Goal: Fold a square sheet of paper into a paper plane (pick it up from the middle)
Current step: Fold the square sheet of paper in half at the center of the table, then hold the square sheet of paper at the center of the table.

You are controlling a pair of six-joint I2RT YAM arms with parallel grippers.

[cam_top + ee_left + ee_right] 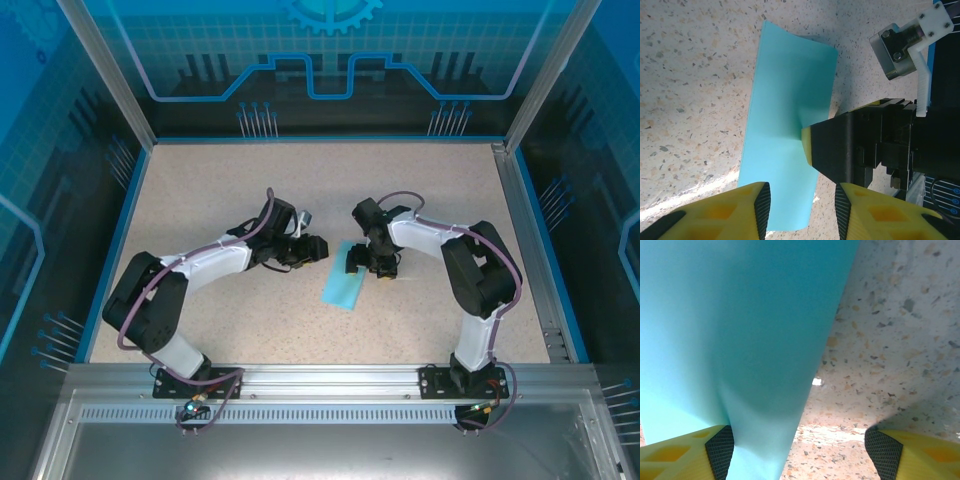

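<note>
Paper sheet (342,288): light turquoise, lying on the bench (250,180) between both tools.
Left tool (802,206): jaws partly apart, gripping nothing, raised to the left of the sheet.
Right tool (797,450): jaws wide; one fingertip (720,447) touching the sheet, the other beside it.

From above, my right gripper (360,262) covers the far end of the sheet of paper (340,290), and its fingertips are small there but can be made out singly. At my left wrist, one dark finger (835,145) of that gripper overlies the sheet's right edge, hiding what lies beneath. My left gripper (802,207) is cut off by the lower edge, and its left finger (715,215) hides the sheet's near corner. At my right wrist the sheet runs out past the top and left edges, blurred and featureless. Whether the left pad (721,450) actually touches it is unclear.
</note>
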